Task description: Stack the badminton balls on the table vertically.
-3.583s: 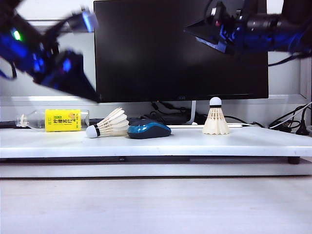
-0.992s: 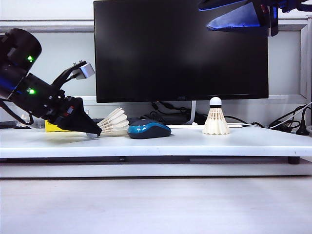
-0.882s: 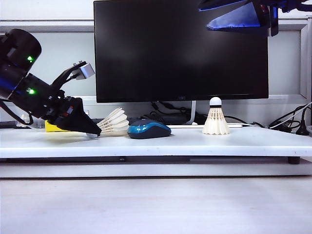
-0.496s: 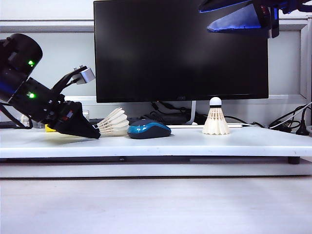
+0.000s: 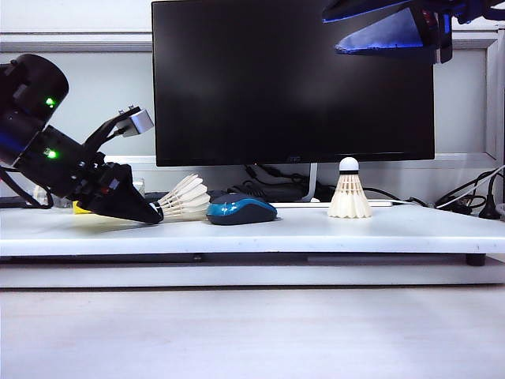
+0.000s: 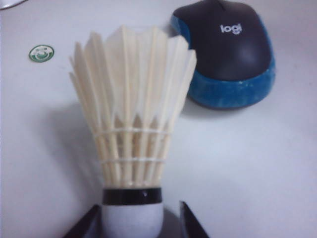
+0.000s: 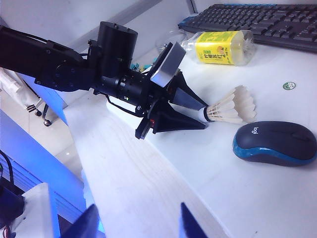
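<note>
We square the left gripper on the lying shuttlecock's cork, fingers straddling it, not visibly pinching; the right gripper waits high, partly shut.

In the exterior view the left gripper hides the cork tip of the lying shuttlecock near the table's left end. The left wrist view cuts off that tip's bottom and most of both fingers. The right gripper is cropped by the top edge.
</note>
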You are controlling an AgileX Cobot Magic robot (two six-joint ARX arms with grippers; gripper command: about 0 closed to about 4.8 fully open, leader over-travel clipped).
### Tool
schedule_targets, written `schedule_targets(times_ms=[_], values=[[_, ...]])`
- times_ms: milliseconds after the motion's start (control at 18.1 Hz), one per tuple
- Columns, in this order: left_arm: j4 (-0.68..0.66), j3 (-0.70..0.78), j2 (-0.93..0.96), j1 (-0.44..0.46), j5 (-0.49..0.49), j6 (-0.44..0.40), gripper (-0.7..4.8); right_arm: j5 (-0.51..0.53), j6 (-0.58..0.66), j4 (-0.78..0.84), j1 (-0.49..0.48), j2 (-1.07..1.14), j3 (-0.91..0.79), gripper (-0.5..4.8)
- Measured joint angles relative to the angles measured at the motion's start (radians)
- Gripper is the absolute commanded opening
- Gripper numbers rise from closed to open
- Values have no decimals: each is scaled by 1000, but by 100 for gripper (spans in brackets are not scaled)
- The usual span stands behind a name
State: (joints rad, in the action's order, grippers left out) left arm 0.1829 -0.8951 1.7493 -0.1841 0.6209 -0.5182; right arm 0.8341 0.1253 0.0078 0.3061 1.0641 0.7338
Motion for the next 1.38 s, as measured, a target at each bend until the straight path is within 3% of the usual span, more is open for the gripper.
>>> schedule_targets(times_ms=[165, 717, 1102, 1268, 1323, 1378], values=[[5, 0, 0, 0, 0, 38, 141, 0, 0, -26, 0, 0, 0, 210], [8, 0, 0, -42, -10, 250, 142, 0, 0, -38, 0, 0, 0, 210], [-25, -11, -16, -69, -211, 475, 143, 26, 0, -51, 0, 0, 0, 210], [-12, -17, -20, -73, -421, 653, 146, 32, 0, -52, 0, 0, 0, 210], [-8, -18, -20, -72, -488, 712, 165, 32, 0, -56, 0, 0, 0, 210], [-6, -18, -21, -74, -534, 758, 226, 33, 0, -63, 0, 0, 0, 210]])
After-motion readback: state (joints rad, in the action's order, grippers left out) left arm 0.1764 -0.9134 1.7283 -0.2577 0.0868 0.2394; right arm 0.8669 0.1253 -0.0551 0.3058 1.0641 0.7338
